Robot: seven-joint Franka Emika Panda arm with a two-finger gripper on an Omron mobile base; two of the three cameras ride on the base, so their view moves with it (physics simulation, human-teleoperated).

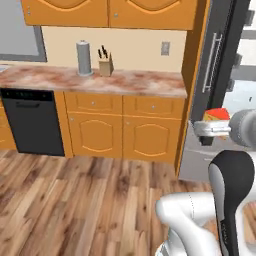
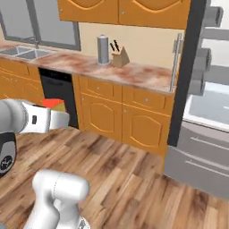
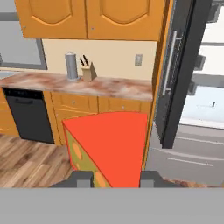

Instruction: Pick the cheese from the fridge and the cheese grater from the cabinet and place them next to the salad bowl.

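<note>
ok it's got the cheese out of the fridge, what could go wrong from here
1. The cheese sticks well out past the fingertips of the gripper, so a fast swing could loosen or drop it onto the wood floor.
2. The open fridge door stands ahead and to the right of the hand; turning toward the counter might clip it.
3. The door being open also narrows the base's path.

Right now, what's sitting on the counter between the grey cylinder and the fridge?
A knife block beside the cylinder; beyond it the counter runs bare to the fridge, in the left base view.
</note>
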